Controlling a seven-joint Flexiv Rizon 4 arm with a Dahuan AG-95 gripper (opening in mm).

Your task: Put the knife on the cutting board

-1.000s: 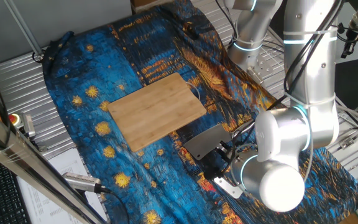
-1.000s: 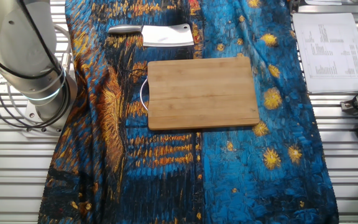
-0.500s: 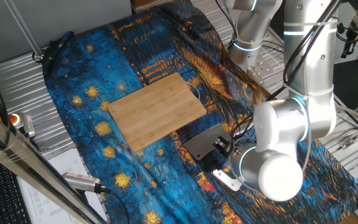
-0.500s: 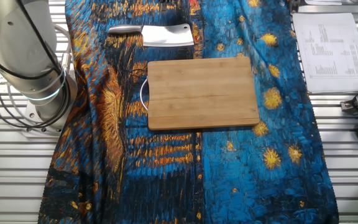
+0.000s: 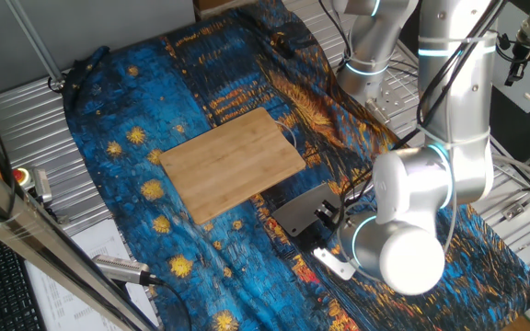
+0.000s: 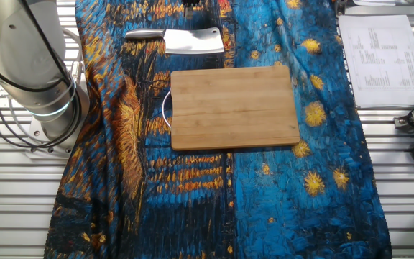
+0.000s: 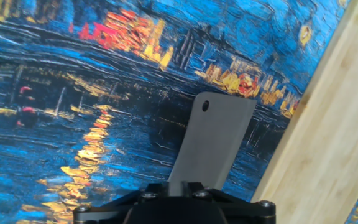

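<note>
One small all-metal cleaver with a broad dull-grey blade lies flat on the painted cloth just ahead of my gripper, beside the light-tan bamboo cutting board, fingers shut.

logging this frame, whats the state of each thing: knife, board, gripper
knife: lying flat on the cloth beside the board, not on it
board: flat on the cloth, nothing on it
gripper: low over the knife handle; fingers shut
cloth: spread over the table, wrinkled
</note>
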